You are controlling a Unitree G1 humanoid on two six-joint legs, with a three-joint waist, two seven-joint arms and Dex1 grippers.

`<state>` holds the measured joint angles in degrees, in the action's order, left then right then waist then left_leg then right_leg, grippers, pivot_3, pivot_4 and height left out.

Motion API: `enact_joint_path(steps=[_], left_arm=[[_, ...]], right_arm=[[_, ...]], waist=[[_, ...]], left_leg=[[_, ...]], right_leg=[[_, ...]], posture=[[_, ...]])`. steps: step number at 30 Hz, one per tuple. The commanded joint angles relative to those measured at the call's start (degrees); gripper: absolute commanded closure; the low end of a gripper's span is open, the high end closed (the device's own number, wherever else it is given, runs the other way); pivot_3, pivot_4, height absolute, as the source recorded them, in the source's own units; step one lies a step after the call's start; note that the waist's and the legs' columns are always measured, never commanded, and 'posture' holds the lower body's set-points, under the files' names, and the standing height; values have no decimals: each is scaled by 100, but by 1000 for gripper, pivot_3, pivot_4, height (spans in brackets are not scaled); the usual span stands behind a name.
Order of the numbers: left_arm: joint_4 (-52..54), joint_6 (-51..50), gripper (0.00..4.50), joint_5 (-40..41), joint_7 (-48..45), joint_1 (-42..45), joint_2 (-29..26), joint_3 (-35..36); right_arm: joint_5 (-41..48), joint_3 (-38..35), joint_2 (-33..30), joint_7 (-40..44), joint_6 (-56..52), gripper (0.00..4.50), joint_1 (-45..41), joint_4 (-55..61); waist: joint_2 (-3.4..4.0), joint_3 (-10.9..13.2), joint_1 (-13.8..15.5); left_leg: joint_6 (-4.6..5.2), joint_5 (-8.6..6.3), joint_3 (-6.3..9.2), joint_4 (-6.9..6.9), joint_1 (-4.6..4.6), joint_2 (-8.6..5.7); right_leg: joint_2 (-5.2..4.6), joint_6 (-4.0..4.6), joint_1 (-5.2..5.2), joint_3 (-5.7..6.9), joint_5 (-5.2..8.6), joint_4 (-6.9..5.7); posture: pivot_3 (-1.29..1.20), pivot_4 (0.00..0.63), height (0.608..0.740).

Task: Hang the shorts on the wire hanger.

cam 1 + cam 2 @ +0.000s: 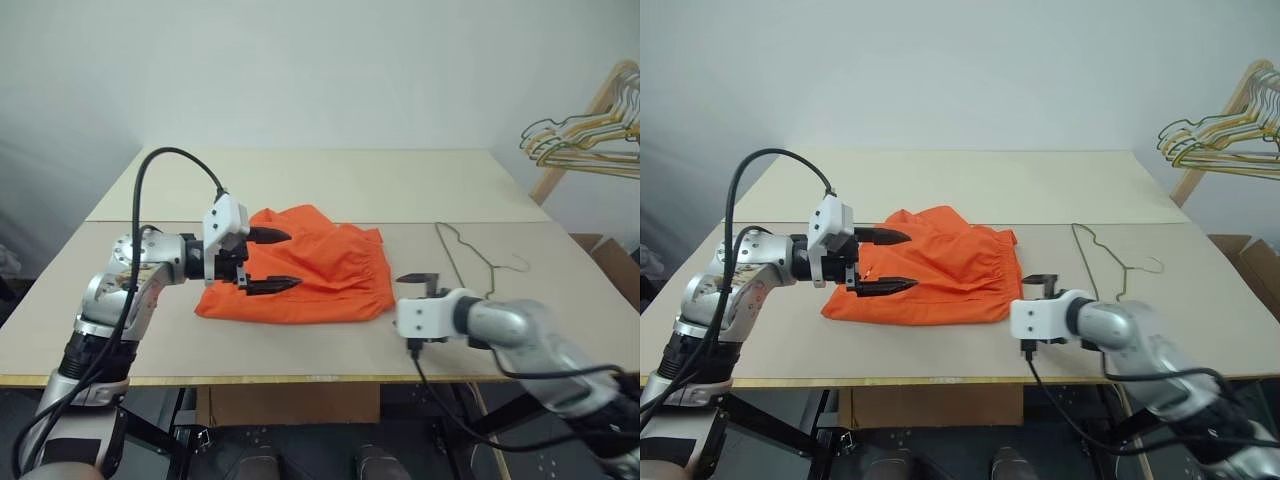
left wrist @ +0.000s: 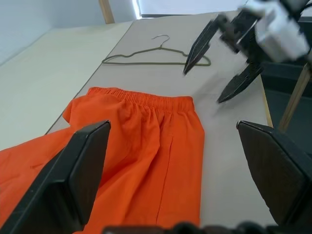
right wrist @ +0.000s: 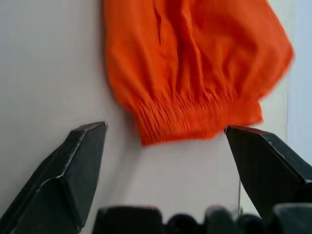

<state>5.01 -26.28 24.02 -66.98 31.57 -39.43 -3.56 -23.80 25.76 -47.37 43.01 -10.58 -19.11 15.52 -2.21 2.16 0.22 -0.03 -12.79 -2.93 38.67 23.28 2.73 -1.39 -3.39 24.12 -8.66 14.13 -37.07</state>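
- On the table (image 1: 330,190), near its front edge, the shorts (image 1: 310,265) lie flat and unheld, their gathered waistband turned toward the robot's right; no part of the cloth is on any wire.
- Just beside that waistband, apart from it, the wire hanger (image 1: 470,255) lies flat on the table, hook pointing to the right edge; it is bare.
- Over the shorts' left portion, the left gripper (image 1: 270,262) hovers with fingers spread wide, pinching nothing; whether its lower finger brushes the cloth cannot be told.
- At the front edge, beside the waistband, the right gripper (image 1: 418,284) hangs with fingers likewise spread and empty; the waistband sits between them in the right wrist view.
- Step in hand, by judgement: the approach, nothing yet grasped; the next move calls for closing on the waistband, or lifting the hanger, so cloth and wire can be brought together.
- Beyond the table's right corner, a cluster of gold and dark hangers (image 1: 585,135) hangs on a wooden rack; containers: an open cardboard box beyond the table's right edge.
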Motion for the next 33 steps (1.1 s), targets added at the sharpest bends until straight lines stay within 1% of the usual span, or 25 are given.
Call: enact_joint_path(steps=[1, 4, 5, 9, 10, 14, 15, 16, 19, 22, 25, 28, 31, 33], left_arm=[[131, 77, 0, 27, 6, 107, -44, 82], [191, 76, 0, 34, 29, 56, -72, 109], [216, 77, 0, 30, 46, 29, -86, 124], [254, 149, 0, -55, 85, -73, -162, 129], [255, 302, 0, -199, 63, -147, -238, 63], [152, 815, 0, -768, 62, -319, -437, -202], [-36, 1290, 0, -1182, 62, -353, -556, -401], [-241, 1710, 0, -1570, 39, -367, -687, -598], [-1254, 3560, 0, -2900, 65, -298, -1209, -1259], [-2154, 4653, 0, -3719, 216, -33, -1431, -1673], [-3004, 5272, 0, -4531, 658, 326, -1363, -2022], [-3651, 5292, 0, -4850, 1091, 581, -991, -2145], [-4223, 5575, 584, -5279, 1526, 827, -792, -2289], [-4470, 5680, 1197, -5442, 1702, 953, -716, -2331]], right_arm=[[-583, 248, 244, -114, 286, 15, -393, -576], [-1059, 504, 267, -53, 628, 552, -666, -1051], [-1119, 521, 258, -53, 737, 859, -708, -1139], [-1251, 409, 312, 1, 824, 2204, -709, -1137], [-1233, 377, 295, 44, 869, 2631, -673, -1081], [-1198, 266, 272, 125, 969, 4087, -548, -968], [-1209, 229, 271, 97, 991, 4480, -517, -965], [-1183, 176, 280, 82, 981, 4480, -478, -947], [-1148, 9, 329, 57, 810, 4480, -380, -840], [-1141, -109, 324, 98, 783, 4480, -309, -780], [-1155, -185, 327, 91, 784, 4480, -265, -737], [-1121, -248, 383, 120, 741, 4480, -246, -654], [-1090, -300, 394, 165, 716, 4500, -217, -579], [-1061, -347, 366, 206, 708, 4500, -186, -530]], waist=[[0, 0, 48], [0, 0, 67], [0, 0, 66], [0, 0, 68], [0, 0, 68], [0, 0, 60], [0, 0, 62], [0, 0, 70], [0, 0, 90], [0, 0, 94], [-1, -1, 151], [6, -7, 209], [31, -29, 253], [41, -38, 285]], left_leg=[[0, 0, 0, 1, 5, -1], [0, 0, -1, 6, 9, -3], [0, 0, -1, 8, 8, -2], [0, 0, 0, 8, 4, -1], [0, 0, 1, 7, 4, -1], [0, 0, 2, 4, 2, -1], [0, 0, 2, 4, 2, -1], [0, 0, 2, 5, 2, -1], [0, 0, -1, 5, -5, -2], [0, 0, -3, 4, -2, 0], [0, 0, -6, 7, 3, 0], [0, 0, -12, 8, -5, 0], [0, 0, -12, 8, -12, 0], [0, 0, -12, 8, -14, 0]], right_leg=[[-1, 6, 2, 0, -4, 0], [-4, 21, 3, 0, -18, 1], [-3, 21, 2, 1, -17, 1], [-2, 24, 2, 1, -15, -4], [-1, 24, 3, 1, -15, -6], [-1, 26, 2, 2, -18, -5], [-1, 27, 2, 2, -19, -6], [-2, 29, 2, 2, -17, -5], [-2, 54, -3, 1, -8, -4], [-2, 62, 1, 0, -10, -4], [-4, 61, 3, 1, -10, -3], [-5, 56, 1, 0, -9, -5], [-4, 36, -3, 0, 3, -9], [-4, 30, -4, 0, 6, -13]], posture=[[110, 0, 740], [126, 0, 740], [131, 0, 740], [135, 0, 740], [135, 0, 740], [135, 0, 740], [133, 0, 740], [133, 0, 740], [118, 0, 740], [108, 0, 740], [99, 0, 740], [92, 0, 740], [84, 0, 740], [80, 0, 740]])
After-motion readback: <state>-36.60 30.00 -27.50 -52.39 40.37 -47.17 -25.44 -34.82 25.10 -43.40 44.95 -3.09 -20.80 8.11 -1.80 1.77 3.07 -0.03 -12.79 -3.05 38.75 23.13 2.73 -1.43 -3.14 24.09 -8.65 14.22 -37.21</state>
